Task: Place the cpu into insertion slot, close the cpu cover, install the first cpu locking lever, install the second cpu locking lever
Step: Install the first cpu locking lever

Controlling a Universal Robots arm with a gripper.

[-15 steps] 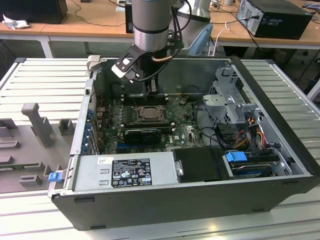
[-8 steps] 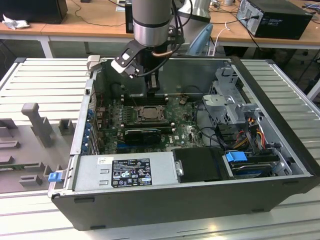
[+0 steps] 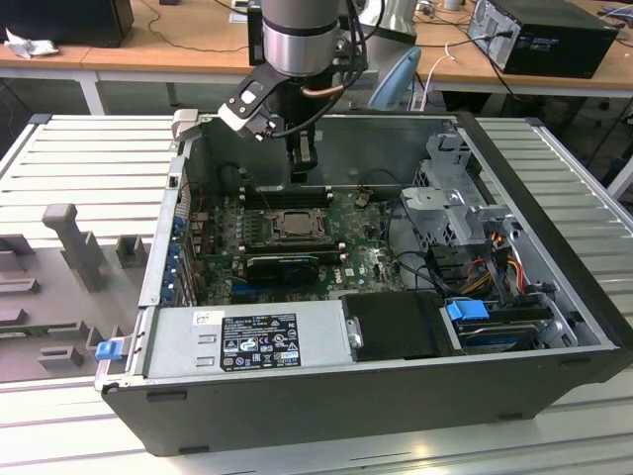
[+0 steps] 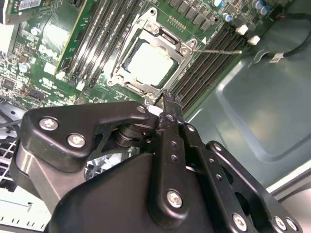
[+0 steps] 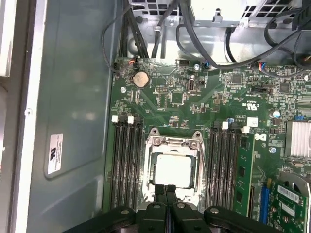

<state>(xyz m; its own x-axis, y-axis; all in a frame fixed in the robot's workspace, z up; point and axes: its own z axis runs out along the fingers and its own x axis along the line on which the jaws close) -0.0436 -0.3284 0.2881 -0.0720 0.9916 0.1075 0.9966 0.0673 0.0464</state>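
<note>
cpu [image 5: 172, 170] sits flat in the insertion slot [image 5: 152, 169] mid green board [image 5: 194, 107], cpu cover [image 5: 171, 142] down around it. Gripper [image 5: 166, 188] fingers pressed together, tips in the air above the cover. Second wrist view shows a thin lever [image 4: 218, 50] sticking out sideways; exterior view shows the open case [image 3: 396, 396] on a slatted table [image 3: 79, 148], desks [image 3: 178, 49] behind

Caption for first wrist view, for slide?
Shut gripper hovering above the lowered cpu cover, cpu seated inside.
</note>
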